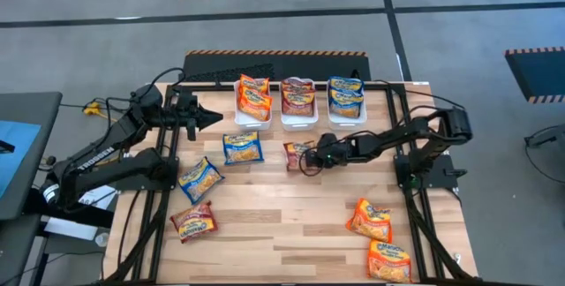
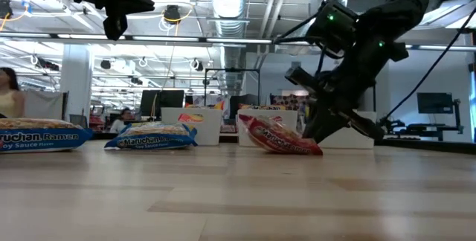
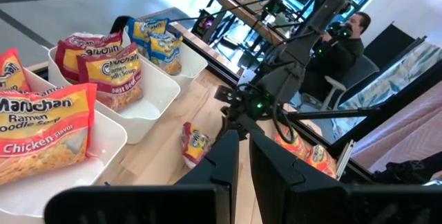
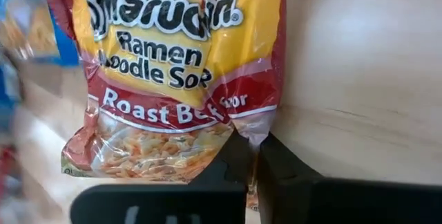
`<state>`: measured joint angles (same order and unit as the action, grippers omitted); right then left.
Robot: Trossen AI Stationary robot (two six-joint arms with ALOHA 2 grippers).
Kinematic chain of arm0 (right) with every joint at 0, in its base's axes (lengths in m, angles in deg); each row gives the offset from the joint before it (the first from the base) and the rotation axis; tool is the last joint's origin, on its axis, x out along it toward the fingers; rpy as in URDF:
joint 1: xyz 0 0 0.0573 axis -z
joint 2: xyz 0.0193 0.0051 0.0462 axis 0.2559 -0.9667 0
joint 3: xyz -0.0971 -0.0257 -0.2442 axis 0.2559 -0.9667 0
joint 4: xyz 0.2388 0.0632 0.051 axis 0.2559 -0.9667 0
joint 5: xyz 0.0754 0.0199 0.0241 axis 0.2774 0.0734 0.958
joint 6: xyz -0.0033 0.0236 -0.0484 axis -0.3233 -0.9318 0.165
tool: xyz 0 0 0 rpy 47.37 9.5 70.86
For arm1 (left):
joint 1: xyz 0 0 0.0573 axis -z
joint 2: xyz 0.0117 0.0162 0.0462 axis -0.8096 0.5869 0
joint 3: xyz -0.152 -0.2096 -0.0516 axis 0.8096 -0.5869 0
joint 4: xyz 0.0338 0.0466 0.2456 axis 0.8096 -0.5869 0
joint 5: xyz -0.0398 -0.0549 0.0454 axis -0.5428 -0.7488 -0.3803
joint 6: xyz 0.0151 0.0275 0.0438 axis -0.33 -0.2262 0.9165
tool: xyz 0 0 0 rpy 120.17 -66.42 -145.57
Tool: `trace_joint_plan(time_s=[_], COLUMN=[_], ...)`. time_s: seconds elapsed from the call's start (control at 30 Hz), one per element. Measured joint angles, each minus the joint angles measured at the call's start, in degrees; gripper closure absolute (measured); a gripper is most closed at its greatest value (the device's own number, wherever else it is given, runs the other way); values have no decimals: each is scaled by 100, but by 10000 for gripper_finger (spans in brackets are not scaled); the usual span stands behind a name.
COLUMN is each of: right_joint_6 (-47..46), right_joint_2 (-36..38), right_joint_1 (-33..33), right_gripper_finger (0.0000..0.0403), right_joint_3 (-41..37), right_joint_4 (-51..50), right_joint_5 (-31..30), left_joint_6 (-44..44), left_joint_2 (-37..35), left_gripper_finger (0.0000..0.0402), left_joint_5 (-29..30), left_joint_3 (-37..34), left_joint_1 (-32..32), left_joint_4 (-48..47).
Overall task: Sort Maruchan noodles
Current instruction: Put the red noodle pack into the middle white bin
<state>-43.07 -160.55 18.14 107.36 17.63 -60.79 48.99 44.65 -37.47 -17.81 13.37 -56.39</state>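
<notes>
A dark red Maruchan noodles packet (image 1: pixel 295 154) lies on the wooden table near its middle, just in front of three white bins. My right gripper (image 1: pixel 310 157) reaches it from the right and is shut on its near corner. In the low view the packet (image 2: pixel 279 138) rests on the table, its far end slightly raised. My left gripper (image 1: pixel 212 118) hovers shut and holds nothing, high over the table's far left, beside the bins. The bins hold orange (image 1: pixel 253 99), red (image 1: pixel 297 97) and blue (image 1: pixel 345 97) packets. My right gripper pinches the red packet's corner (image 4: pixel 254 133) between its two fingers, on the crinkled edge of the wrapper. The fingers slant down at it from the table's right side. The rest of the packet lies on the table.
Loose packets lie about: a blue one (image 1: pixel 242 147) and another blue one (image 1: pixel 200 178) at the left, a red one (image 1: pixel 193 222) near left, two orange ones (image 1: pixel 370 219) (image 1: pixel 389 260) near right. Bare wood lies in the near middle. People sit beyond the table.
</notes>
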Motion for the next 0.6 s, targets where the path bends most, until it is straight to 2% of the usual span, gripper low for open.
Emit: trace_joint_plan(time_s=[0.13,0.27,0.43,0.6], right_joint_6=[454,947,1461,2266], right_joint_2=[167,324,361,368], right_joint_1=[-193,-405,-526,-495], right_gripper_finger=[394,395,396,396], right_joint_3=[222,565,1147,1874], right_joint_4=[-111,-422,-1077,-1905], right_joint_5=[-34,-346,-869,-1114], left_joint_6=[52,111,113,113], left_joint_2=[2,2,-1,2], left_gripper_finger=[379,379,379,379], left_joint_5=[5,7,9,66], left_joint_3=[0,0,0,0], left_joint_1=[0,-2,-2,-2], left_joint_4=[0,9,9,9])
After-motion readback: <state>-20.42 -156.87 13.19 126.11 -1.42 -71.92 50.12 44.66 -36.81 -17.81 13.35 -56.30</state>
